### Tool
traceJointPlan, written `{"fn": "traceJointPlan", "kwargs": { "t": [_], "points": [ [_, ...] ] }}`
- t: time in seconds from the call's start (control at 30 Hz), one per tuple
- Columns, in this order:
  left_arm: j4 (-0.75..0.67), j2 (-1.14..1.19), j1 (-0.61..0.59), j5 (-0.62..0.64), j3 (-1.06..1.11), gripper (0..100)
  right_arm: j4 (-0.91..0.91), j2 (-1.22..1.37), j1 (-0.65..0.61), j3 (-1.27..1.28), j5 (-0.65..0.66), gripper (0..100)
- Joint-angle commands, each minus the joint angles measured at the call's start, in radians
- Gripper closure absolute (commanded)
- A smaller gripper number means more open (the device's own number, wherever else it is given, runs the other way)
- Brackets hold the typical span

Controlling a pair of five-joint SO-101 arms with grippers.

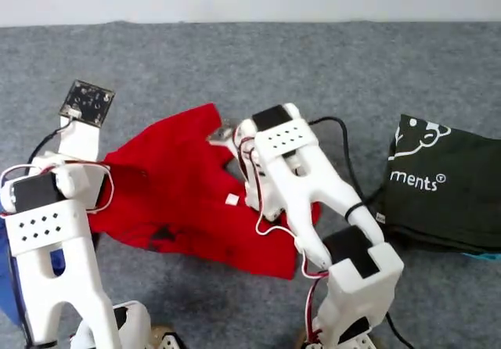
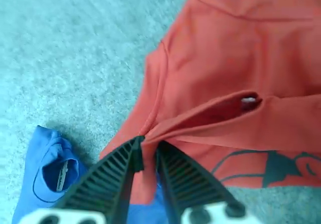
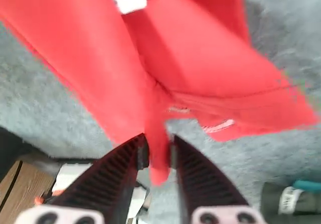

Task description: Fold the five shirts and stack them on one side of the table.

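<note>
High view, left to right: blue shirt (image 2: 50, 143) bunched at the left edge, then my left pincer (image 2: 149, 151) nipped almost closed on the red shirt (image 1: 172, 192). My right pincer (image 3: 156, 153) is clamped on that same red cloth, and the dark folded shirts (image 1: 446, 185) sit far right.

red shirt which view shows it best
High view: the red shirt shows nearly whole between the arms. The left wrist view shows its collar and a fold, the right wrist view fabric bunched in the right hand.

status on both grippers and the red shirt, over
Left gripper shut on crumpled red fabric shirt. Right gripper shut on it too. Folded dark green shirt lies apart; blue shirt beside left gripper.
</note>
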Motion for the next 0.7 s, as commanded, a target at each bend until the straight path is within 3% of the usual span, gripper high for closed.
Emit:
{"fn": "traceJointPlan", "kwargs": {
  "t": [0.0,0.33,0.47,0.67],
  "points": [
    [-0.018,-0.020,-0.008,-0.009,-0.001,99,0.038,0.008,-0.010,0.020,0.008,87.6],
    [-0.018,-0.020,-0.008,-0.009,-0.001,99,0.015,0.082,-0.016,0.015,0.008,87.8],
    [-0.018,-0.020,-0.008,-0.009,-0.001,99,-0.028,0.081,-0.036,0.014,0.009,98.9],
    [-0.015,-0.021,-0.009,-0.006,-0.012,99,-0.033,-0.010,-0.042,-0.025,0.025,98.8]
  ]
}}
